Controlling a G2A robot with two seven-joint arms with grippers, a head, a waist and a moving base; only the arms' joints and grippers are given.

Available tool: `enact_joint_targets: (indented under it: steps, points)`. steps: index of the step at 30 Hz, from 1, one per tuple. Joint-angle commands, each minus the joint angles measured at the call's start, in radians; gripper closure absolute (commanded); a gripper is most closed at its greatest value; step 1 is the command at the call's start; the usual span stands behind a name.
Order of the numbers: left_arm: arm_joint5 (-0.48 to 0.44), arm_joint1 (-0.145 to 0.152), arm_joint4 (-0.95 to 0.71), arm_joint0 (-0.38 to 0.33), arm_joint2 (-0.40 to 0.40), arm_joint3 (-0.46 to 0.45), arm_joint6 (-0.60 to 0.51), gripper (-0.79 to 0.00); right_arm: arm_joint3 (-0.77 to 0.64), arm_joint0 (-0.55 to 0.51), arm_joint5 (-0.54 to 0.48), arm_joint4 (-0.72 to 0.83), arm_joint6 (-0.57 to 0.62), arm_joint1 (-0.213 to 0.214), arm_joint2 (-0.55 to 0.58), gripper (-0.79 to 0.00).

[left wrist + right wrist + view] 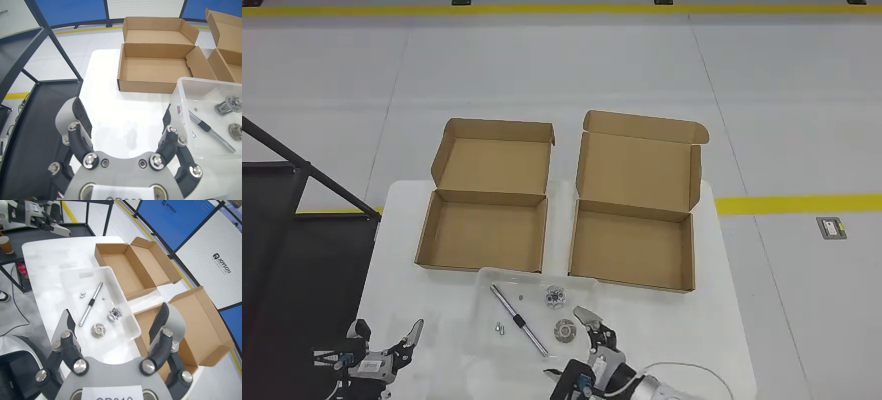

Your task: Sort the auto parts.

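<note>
Left pincer (122,108): held wide open over bare counter (105,79) just beside the tray (182,91); nothing is gripped.
Right pincer (115,309): spread wide at the tray's near corner; nothing is gripped.
Tray: clear plastic, set on the counter in front of the boxes. A metal rod (90,303), a flanged disc (97,330), a ribbed hub (114,313) and small bolts (82,294) are laid in it.
Boxes: one cardboard box (482,235) and a second box (630,248) are placed side by side, lids folded back.
Counter: white, glossy, round-cornered.
Room: a pale grey floor (542,70) is marked with yellow lines (792,205). A black rack (47,113) is stood beside the counter. Blue panels (157,219) and pegboard (143,8) are seen behind.
</note>
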Motion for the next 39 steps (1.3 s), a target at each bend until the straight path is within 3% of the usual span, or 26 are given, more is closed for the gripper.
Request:
enact_joint_targets:
  steps: [1, 6, 18, 25, 33, 39]
  points:
    - [0.0, 0.0, 0.0, 0.0, 0.0, 0.0, 0.0, -0.785, 0.047, 0.062, 0.044, 0.038, 0.032, -0.02, -0.071, -0.785]
    - [0.0, 0.0, 0.0, 0.0, 0.0, 0.0, 0.0, -0.785, 0.171, 0.171, 0.19, 0.117, 0.129, -0.075, -0.188, -0.785]
    - [0.0, 0.0, 0.0, 0.0, 0.0, 0.0, 0.0, -0.785, 0.191, 0.169, 0.194, 0.112, 0.121, -0.076, -0.187, -0.785]
    - [0.0, 0.0, 0.0, 0.0, 0.0, 0.0, 0.0, -0.785, 0.356, 0.219, 0.514, 0.174, 0.129, -0.133, -0.215, -0.785]
    - [0.0, 0.0, 0.0, 0.0, 0.0, 0.0, 0.0, -0.785, 0.512, 0.304, 0.618, 0.234, 0.199, -0.191, -0.262, -0.785]
    - [0.0, 0.0, 0.0, 0.0, 0.0, 0.0, 0.0, -0.785, 0.592, 0.369, 0.638, 0.293, 0.278, -0.229, -0.271, -0.785]
